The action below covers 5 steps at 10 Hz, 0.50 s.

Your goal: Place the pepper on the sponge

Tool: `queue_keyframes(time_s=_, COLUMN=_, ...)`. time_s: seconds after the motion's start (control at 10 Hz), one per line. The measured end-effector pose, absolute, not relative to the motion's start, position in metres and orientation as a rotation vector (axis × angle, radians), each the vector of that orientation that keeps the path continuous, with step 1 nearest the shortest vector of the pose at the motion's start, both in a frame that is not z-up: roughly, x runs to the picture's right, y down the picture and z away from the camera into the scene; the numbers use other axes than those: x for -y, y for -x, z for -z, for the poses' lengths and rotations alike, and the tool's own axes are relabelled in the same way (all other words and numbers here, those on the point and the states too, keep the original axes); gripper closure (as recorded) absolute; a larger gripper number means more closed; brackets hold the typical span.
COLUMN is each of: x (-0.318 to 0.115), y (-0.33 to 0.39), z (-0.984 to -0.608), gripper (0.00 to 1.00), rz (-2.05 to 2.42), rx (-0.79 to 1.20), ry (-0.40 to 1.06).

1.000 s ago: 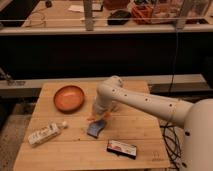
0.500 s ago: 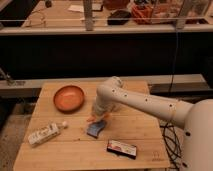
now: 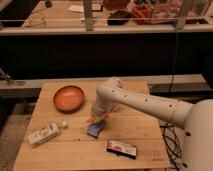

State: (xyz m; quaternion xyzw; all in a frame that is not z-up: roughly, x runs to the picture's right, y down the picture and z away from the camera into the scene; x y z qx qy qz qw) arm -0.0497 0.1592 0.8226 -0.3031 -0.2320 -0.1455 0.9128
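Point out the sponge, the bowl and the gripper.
sponge (image 3: 95,130), camera view, blue top face.
bowl (image 3: 69,98), camera view, bare inner floor.
gripper (image 3: 99,118), camera view, tip, by the sponge's far edge.

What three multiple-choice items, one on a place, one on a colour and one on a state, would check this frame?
1. Where is the gripper?
A. raised high by the rear shelf
B. low, right at the blue sponge
C. down by the floor

2. What colour is the round bowl?
A. green
B. white
C. orange-brown

3. How is the white bottle placed?
A. lying on its side
B. standing upright
C. held in the air

Answers:
1 B: the gripper hangs just over the sponge.
2 C: the dish shows orange-brown against the wooden table.
3 A: its length rests flat near the table's front left corner.
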Motion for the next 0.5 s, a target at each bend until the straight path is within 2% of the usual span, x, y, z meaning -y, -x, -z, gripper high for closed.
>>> queue_keyframes(time_s=0.1, x=-0.1604, y=0.0504, z=-0.8217, gripper=0.31, rz=0.303, rx=0.480, ry=0.626)
queue_keyframes(time_s=0.2, x=-0.1610, y=0.0504, z=-0.8214, gripper=0.24, rz=0.305, rx=0.481, ry=0.627)
queue_keyframes(time_s=0.3, x=-0.1613, y=0.0509, z=-0.8209, gripper=0.21, rz=0.307, rx=0.483, ry=0.628)
queue_keyframes(time_s=0.5, x=-0.1619, y=0.0517, z=-0.8199, gripper=0.20, rz=0.310, rx=0.486, ry=0.629)
